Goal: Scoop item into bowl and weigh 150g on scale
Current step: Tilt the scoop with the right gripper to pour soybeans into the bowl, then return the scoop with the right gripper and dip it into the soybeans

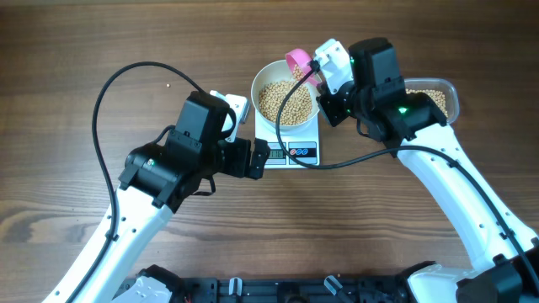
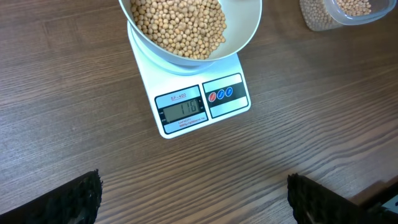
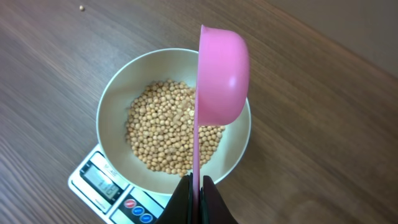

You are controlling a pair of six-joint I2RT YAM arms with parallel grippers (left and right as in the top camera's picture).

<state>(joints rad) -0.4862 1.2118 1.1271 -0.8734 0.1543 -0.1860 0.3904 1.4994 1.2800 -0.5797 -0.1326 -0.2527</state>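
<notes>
The white bowl (image 1: 263, 84) stands on the white scale (image 1: 296, 153) and holds a heap of tan beans (image 1: 285, 103). My right gripper (image 3: 198, 194) is shut on the thin handle of a pink scoop (image 3: 221, 74). The scoop is turned on its side above the bowl's right half, and beans show at its mouth. In the left wrist view the scale (image 2: 199, 106) and its lit display lie ahead of my left gripper (image 2: 196, 199), which is open over bare wood. From overhead the left gripper (image 1: 259, 158) sits at the scale's left front corner.
A clear plastic tub (image 1: 440, 99) of beans stands right of the scale, partly under the right arm. One stray bean (image 3: 81, 7) lies on the wood far left of the bowl. A black cable (image 1: 101, 109) loops over the table's left side.
</notes>
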